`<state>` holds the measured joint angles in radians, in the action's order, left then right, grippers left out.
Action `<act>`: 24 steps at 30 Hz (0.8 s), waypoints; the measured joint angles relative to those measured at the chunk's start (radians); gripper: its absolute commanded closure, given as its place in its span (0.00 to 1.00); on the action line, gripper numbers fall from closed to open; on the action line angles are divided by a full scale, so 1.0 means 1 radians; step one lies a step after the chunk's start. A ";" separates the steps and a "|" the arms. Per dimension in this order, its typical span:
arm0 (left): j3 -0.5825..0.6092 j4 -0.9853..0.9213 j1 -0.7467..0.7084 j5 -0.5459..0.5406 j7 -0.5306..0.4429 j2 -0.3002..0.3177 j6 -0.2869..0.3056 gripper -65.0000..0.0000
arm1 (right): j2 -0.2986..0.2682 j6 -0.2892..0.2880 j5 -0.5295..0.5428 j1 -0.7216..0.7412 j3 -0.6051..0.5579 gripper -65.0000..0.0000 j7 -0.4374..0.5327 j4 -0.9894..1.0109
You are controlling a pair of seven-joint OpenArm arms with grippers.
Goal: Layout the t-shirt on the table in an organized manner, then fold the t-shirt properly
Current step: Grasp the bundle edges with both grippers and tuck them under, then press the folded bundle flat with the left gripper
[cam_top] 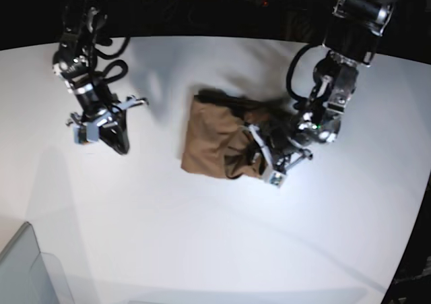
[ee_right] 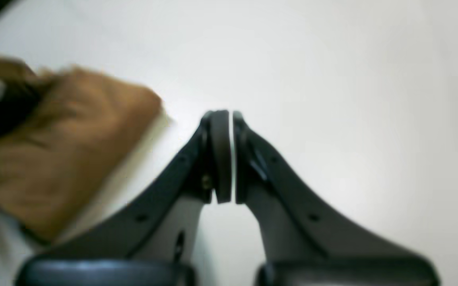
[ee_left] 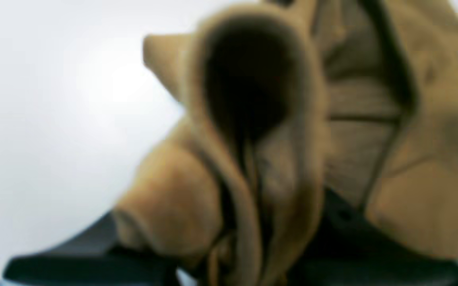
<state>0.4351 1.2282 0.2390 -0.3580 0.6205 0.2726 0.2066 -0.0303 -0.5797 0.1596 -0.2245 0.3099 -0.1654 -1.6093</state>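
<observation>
t-shirt [ee_left: 253, 159] bunched between left gripper [ee_left: 249, 254] fingers

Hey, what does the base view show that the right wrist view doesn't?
Only the base view shows the left pincer buried in the bunched t-shirt, both arms, and a clear grey bin at the table corner. Only the right wrist view shows up close that the right pincer has its jaws shut on nothing, over bare table. Both show the brown t-shirt off to the side of the right pincer and the white tabletop.
</observation>
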 measured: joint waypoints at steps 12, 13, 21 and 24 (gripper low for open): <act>0.537 -0.105 0.323 0.484 0.033 -0.158 0.347 0.99 | -0.008 -0.003 0.000 -0.145 0.327 1.00 0.004 -0.001; 0.550 -0.138 0.338 0.524 0.008 -0.187 0.369 0.99 | -0.006 -0.001 0.000 -0.154 0.339 1.00 0.003 -0.001; 0.563 -0.319 0.354 0.785 -0.098 -0.351 0.396 0.99 | 0.042 -0.003 0.000 -0.197 0.397 1.00 -0.005 -0.106; 0.566 -0.319 0.354 0.789 -0.107 -0.350 0.396 0.91 | 0.066 -0.002 0.000 -0.189 0.418 1.00 -0.003 -0.131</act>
<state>1.0016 0.9096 0.5926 0.4305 0.5137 -0.0776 0.6025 0.0360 -0.5819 0.1596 -0.4137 0.7284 -0.1688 -1.7405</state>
